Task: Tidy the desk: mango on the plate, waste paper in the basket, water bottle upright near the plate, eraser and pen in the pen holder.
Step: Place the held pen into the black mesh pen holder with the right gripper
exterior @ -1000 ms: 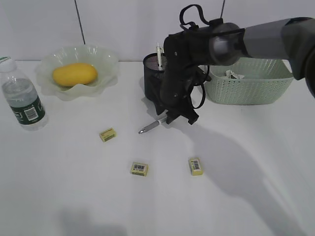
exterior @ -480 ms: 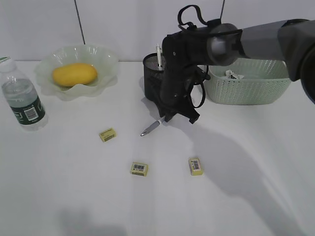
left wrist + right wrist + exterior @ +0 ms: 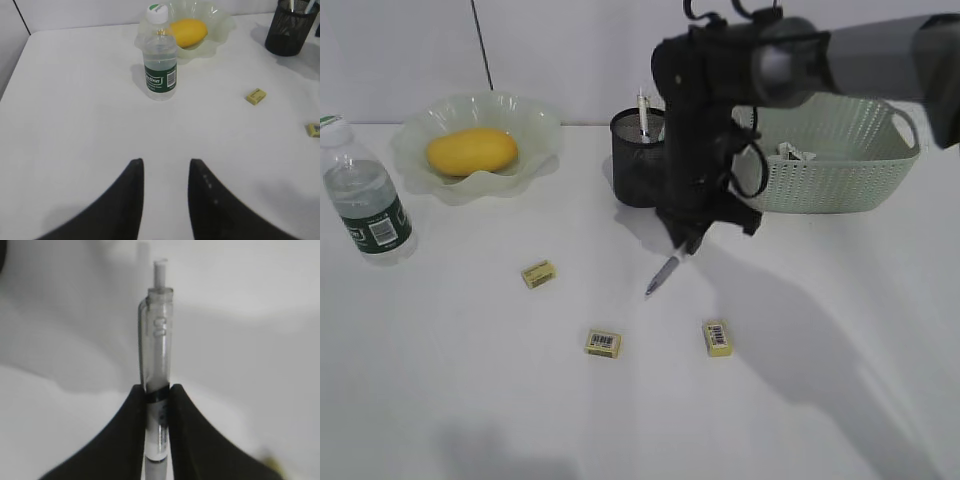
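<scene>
My right gripper (image 3: 686, 238) is shut on a clear pen (image 3: 664, 272), which hangs tilted above the desk (image 3: 470, 400) in front of the black mesh pen holder (image 3: 636, 160); the pen (image 3: 158, 340) sits between the jaws (image 3: 158, 392) in the right wrist view. Another pen stands in the holder. The mango (image 3: 472, 151) lies on the green plate (image 3: 535, 120). The water bottle (image 3: 362, 200) stands upright left of the plate. Three yellow erasers (image 3: 539, 274) (image 3: 604, 343) (image 3: 718, 338) lie on the desk. Waste paper (image 3: 796, 152) is in the basket (image 3: 830, 170). My left gripper (image 3: 165, 165) is open and empty.
In the left wrist view the bottle (image 3: 160, 60), mango (image 3: 189, 32), pen holder (image 3: 289, 31) and two erasers (image 3: 255, 96) (image 3: 314, 130) show ahead. The basket stands at the back right, right of the pen holder.
My right gripper has risen and shifted right with the pen; the pen has swung from lying low and pointing left to hanging steeply down. The left arm has not moved.
</scene>
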{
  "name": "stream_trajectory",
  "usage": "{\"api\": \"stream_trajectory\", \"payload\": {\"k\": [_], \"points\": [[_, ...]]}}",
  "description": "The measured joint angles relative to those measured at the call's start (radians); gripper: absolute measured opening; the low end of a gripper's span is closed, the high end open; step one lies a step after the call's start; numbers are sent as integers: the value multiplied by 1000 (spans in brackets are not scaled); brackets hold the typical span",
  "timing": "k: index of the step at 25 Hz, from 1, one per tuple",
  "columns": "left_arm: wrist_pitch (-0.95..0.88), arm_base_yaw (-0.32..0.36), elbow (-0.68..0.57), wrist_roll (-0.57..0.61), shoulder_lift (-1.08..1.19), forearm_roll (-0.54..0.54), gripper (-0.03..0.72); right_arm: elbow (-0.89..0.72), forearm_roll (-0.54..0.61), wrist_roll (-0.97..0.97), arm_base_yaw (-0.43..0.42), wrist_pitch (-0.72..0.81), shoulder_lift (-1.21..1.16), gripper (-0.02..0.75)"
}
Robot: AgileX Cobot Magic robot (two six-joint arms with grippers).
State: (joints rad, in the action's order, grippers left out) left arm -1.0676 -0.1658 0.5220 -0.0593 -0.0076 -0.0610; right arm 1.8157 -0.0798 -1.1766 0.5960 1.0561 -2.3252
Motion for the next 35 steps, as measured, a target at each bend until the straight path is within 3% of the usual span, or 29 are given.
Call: {"api": "stream_trajectory", "payload": {"k": [4,8,13,18,22,27,35], "points": [[0,0,0,0,0,0,238,0,-79,67,0,54,75,115],[0,0,0,0,0,0,238,0,-146,171,0,7,169,115],[0,0,0,0,0,0,238,36,-229,233,0,-197,235,115],[0,0,0,0,0,0,238,50,-308,265,0,-506,236,115],[0,0,0,0,0,0,238,52,-450,269,0,-687,218,114],[0,0,0,0,0,0,238,53,-579,277,0,-727,148,114],[0,0,0,0,0,0,238,53,-600,321,0,-738,59,114]]}}
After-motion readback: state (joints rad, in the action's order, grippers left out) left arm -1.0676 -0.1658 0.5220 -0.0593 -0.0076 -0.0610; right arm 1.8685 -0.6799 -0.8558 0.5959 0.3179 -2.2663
